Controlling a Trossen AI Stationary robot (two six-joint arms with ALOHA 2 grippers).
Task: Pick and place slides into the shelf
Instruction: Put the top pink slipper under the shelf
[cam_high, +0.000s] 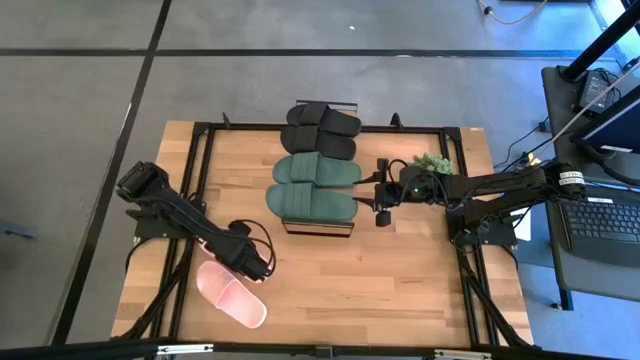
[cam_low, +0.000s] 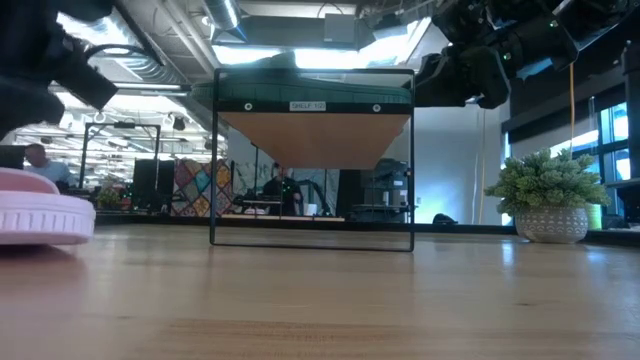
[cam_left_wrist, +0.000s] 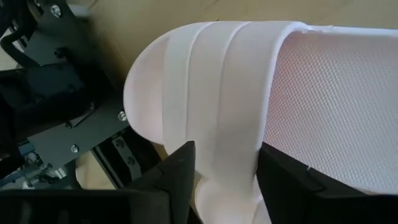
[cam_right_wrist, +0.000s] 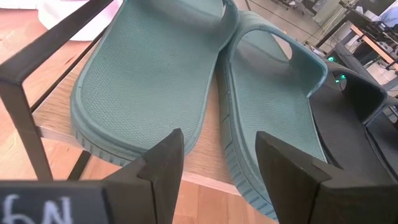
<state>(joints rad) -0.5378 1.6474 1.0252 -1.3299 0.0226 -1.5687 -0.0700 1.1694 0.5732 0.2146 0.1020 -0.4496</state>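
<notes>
The pink slide (cam_high: 232, 294) lies on the table's near-left part, well apart from the shelf (cam_high: 318, 227), which already carries the green pair (cam_high: 312, 186) and the black pair (cam_high: 320, 130). My left gripper (cam_left_wrist: 225, 171) has its dark fingers either side of the wide ribbed strap, closing on it, so I judge the pickup step is in hand; next comes a lift and carry. The footbed looks finely dimpled, soft rubber. My right gripper (cam_right_wrist: 219, 163) hovers spread and empty beside the green pair.

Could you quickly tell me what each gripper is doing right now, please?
Left gripper: closing on the strap of the pink slide.
Right gripper: open, holding nothing, at the green slides on the shelf.
</notes>
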